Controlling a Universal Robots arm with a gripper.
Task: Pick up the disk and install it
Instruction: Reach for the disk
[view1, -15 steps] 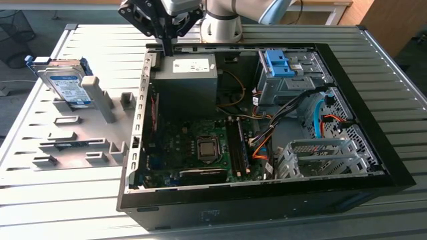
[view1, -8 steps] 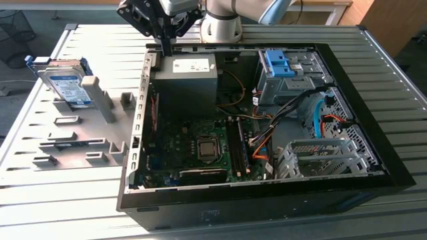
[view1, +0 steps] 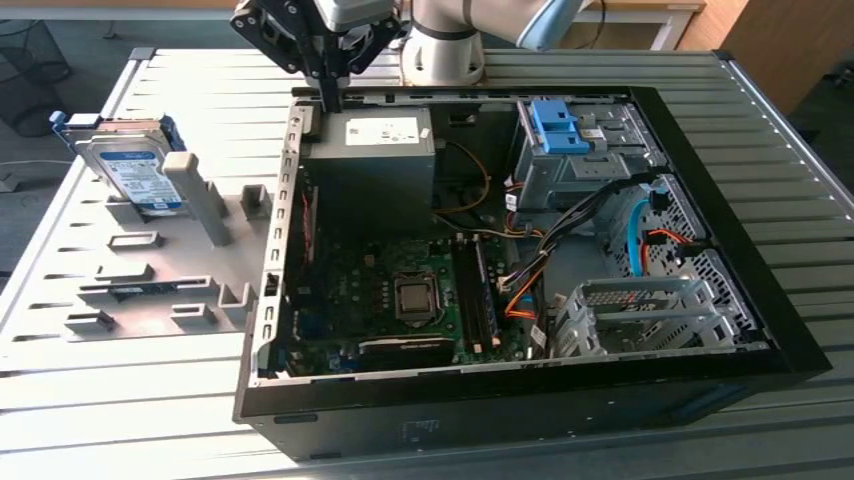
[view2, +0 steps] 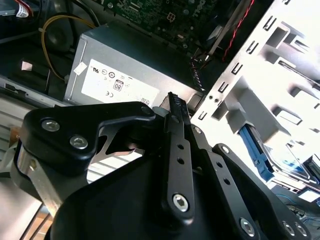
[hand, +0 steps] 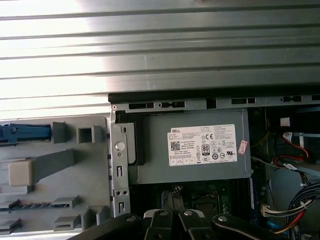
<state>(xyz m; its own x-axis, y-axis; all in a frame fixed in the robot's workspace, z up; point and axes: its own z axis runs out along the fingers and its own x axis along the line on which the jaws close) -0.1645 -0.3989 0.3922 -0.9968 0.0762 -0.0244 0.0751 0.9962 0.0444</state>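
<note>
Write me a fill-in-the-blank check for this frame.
The disk stands ___ the computer case, on the exterior view's left.
The hand holds ___.
The hand is nearest the grey box bearing a white ___.
Missing: outside; nothing; sticker.

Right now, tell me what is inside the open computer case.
A grey power supply box, the motherboard, loose cables, a blue latch on a drive bay and a silver cage. Whatever lies beneath the box and cables is covered. The disk stands outside.
</note>
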